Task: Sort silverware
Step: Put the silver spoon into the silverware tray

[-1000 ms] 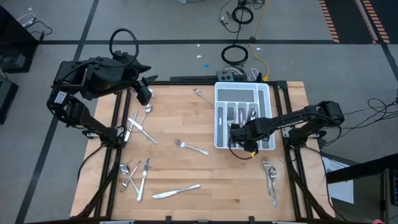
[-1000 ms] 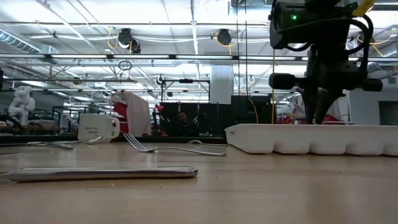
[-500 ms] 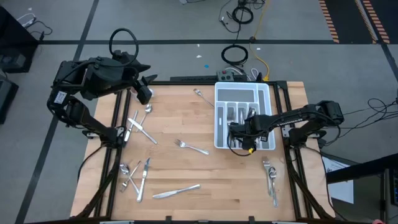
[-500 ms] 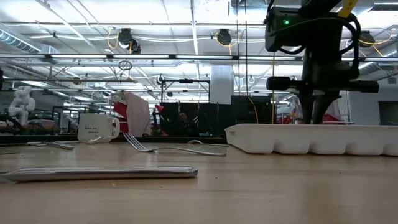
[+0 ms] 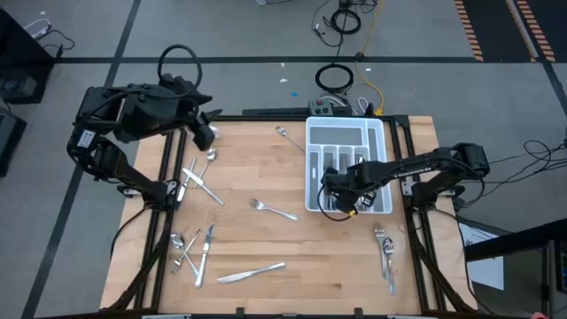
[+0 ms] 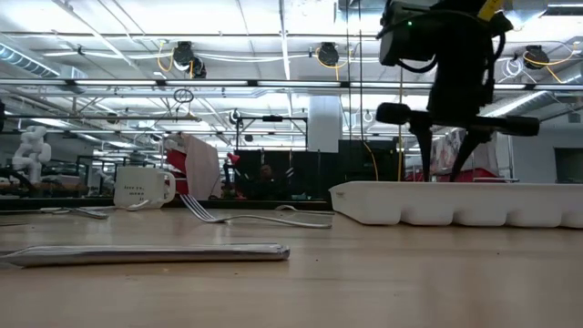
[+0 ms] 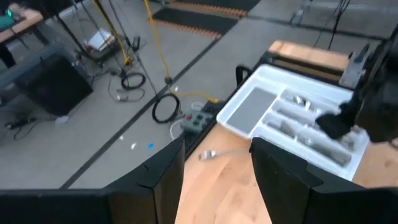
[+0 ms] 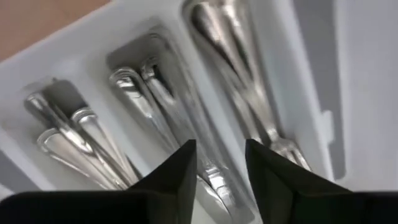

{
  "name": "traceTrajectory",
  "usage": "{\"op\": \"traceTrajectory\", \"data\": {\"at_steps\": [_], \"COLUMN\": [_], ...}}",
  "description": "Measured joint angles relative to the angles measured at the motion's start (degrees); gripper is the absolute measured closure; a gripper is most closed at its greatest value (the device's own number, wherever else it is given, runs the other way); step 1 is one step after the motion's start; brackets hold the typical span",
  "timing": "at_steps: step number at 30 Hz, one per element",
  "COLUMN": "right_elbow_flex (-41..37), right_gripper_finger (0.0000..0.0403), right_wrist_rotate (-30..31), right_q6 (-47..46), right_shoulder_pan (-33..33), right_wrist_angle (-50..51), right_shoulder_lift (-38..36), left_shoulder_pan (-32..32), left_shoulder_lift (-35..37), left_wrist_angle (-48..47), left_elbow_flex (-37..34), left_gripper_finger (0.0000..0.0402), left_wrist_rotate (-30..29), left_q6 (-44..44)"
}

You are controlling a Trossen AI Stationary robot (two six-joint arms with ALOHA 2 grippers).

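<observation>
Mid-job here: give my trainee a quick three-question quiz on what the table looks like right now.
1. True or false: the right gripper is over the tray.
2. Which stands at the table's far edge in the low view? A) mug B) bowl C) bottle
3. Fill in: the left gripper waits near the table's far-left corner, holding ____.

Key: 1 true; 2 A; 3 nothing
</observation>
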State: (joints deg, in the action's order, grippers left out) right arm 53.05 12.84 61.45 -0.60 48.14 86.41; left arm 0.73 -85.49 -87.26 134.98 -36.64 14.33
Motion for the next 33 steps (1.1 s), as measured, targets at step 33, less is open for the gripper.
{"op": "traceTrajectory", "data": {"at_steps": [33], "right_elbow_flex": [48.7], "right_gripper_finger": [0.0264], "right_wrist_rotate": [15.8], "right_q6": [-43.8], "right_shoulder_pan": [1.8], "right_wrist_angle": [22.2], "right_shoulder_lift": [-14.1], "left_shoulder_pan": [29.3], "left_shoulder_lift": [-1.5], "left_wrist_angle": [21.2], "left_elbow_flex": [-71.0], "left_gripper_finger": [0.021], "left_wrist_rotate": [34.7], "left_q6": [95.4]}}
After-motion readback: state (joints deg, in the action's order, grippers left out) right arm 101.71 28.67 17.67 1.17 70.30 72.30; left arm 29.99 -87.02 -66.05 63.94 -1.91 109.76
